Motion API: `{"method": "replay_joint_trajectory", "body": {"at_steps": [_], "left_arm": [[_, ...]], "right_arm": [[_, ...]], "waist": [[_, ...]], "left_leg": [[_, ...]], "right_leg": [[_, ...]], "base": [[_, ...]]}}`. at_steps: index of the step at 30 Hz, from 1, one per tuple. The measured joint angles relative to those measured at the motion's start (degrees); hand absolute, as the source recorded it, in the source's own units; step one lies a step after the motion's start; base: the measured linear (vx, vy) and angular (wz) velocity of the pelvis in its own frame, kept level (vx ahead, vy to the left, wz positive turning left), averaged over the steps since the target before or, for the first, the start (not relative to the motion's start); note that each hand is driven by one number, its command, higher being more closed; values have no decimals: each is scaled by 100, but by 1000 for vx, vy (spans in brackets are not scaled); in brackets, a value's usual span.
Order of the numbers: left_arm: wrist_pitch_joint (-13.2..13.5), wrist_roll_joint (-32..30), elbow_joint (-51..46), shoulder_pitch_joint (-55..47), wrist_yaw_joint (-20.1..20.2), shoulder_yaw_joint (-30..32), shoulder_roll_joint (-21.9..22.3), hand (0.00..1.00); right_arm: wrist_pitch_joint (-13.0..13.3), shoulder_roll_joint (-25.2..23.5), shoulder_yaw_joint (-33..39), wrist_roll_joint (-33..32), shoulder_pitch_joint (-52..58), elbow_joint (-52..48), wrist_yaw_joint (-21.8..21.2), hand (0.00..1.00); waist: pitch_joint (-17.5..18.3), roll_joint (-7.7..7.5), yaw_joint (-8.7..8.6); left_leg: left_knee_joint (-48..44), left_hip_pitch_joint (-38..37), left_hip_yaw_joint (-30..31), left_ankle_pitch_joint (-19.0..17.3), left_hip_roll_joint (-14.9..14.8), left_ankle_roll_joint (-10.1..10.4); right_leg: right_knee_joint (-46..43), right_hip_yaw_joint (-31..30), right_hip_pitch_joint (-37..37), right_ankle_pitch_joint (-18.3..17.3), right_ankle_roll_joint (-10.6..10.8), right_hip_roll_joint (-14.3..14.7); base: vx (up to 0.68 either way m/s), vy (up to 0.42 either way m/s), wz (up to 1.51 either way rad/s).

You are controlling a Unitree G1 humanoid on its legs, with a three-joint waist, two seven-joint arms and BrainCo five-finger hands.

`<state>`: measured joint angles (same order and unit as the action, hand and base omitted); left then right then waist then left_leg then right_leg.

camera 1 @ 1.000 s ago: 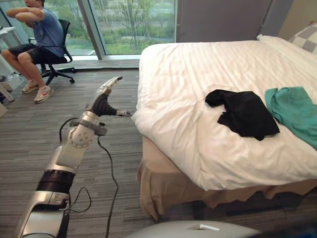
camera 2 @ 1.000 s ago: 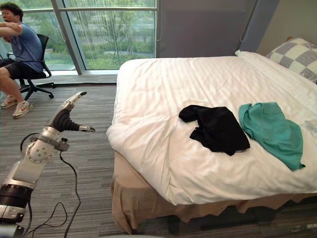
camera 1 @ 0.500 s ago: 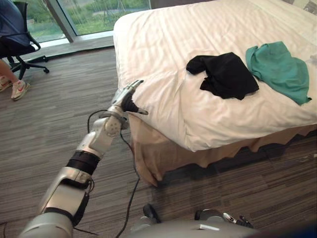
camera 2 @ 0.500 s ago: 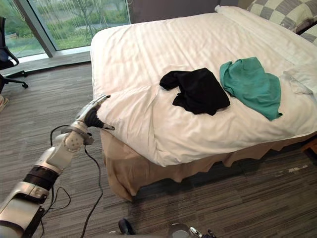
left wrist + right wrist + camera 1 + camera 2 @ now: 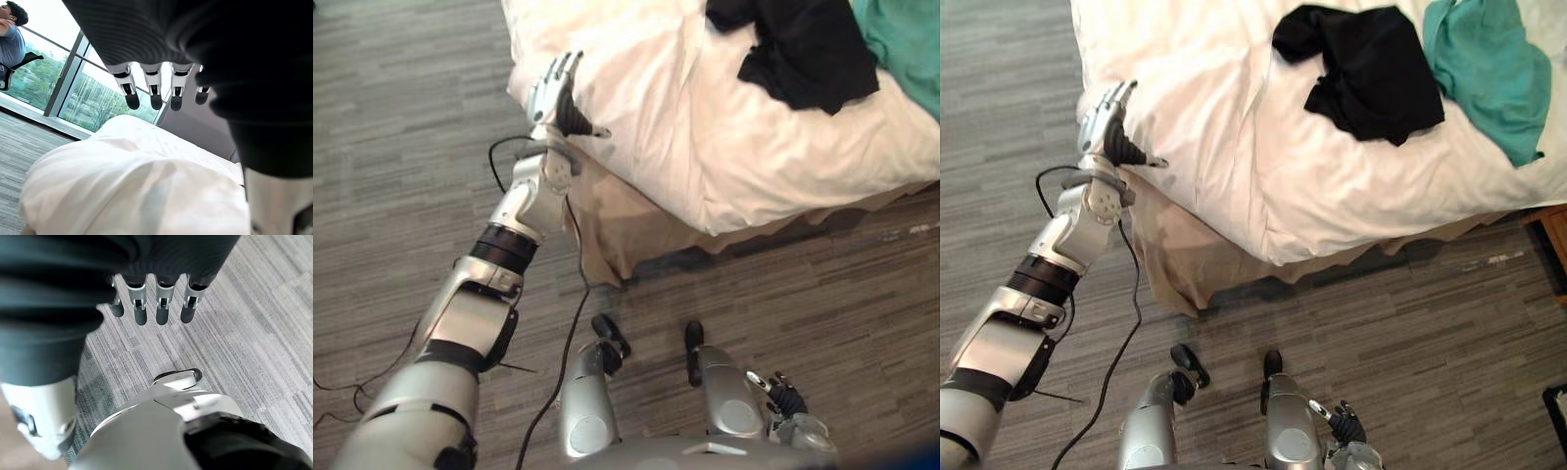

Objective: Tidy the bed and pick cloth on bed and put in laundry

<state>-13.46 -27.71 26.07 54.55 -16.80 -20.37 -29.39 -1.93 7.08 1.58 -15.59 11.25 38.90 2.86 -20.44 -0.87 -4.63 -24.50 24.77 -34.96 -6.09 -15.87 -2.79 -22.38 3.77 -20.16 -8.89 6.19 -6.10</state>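
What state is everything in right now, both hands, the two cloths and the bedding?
left hand: open, fingers straight, at the duvet's corner, holding nothing.
right hand: open, hanging low over the floor, empty.
black cloth: crumpled, lying on the duvet, untouched.
teal cloth: crumpled, lying on the duvet beside the black cloth, untouched.
duvet: rumpled, draped down over the side.

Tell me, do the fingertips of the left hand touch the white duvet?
Apart. In the left wrist view the fingertips of the left hand hang above the white duvet, with window and wall showing between them.
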Motion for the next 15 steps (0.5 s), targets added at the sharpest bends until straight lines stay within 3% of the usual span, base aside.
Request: {"method": "replay_joint_trajectory", "body": {"at_steps": [6, 13, 14, 15], "left_arm": [[-220, -118, -11, 496, -232, 5, 170, 0], [-331, -234, -13, 913, -372, 10, 166, 0], [-329, -252, -12, 959, -372, 10, 171, 100], [-327, -321, -13, 982, -353, 11, 184, 100]], "right_arm": [[244, 57, -29, -225, -167, -198, -51, 0], [368, 64, -26, -343, -531, -204, -164, 0], [365, 61, -20, -394, -584, -171, -181, 0], [371, 59, -20, -423, -610, -170, -198, 0]], "waist": [[-229, -12, 69], [-580, -33, 15], [-623, -49, -5], [-629, -50, -25]], "left_leg": [[-534, 511, 152, -187, -186, 23], [-787, 847, 211, -172, -323, -43], [-786, 850, 211, -172, -331, -43], [-783, 880, 209, -172, -341, -43]], "right_leg": [[-710, -18, -566, -420, -100, 27], [-1030, -43, -968, -463, -105, 107], [-1038, -45, -984, -464, -105, 107], [-1040, -51, -1019, -466, -109, 106]], "base": [[-27, -37, 5], [-1, -30, -3], [50, -20, 0], [42, -22, -2]]}}
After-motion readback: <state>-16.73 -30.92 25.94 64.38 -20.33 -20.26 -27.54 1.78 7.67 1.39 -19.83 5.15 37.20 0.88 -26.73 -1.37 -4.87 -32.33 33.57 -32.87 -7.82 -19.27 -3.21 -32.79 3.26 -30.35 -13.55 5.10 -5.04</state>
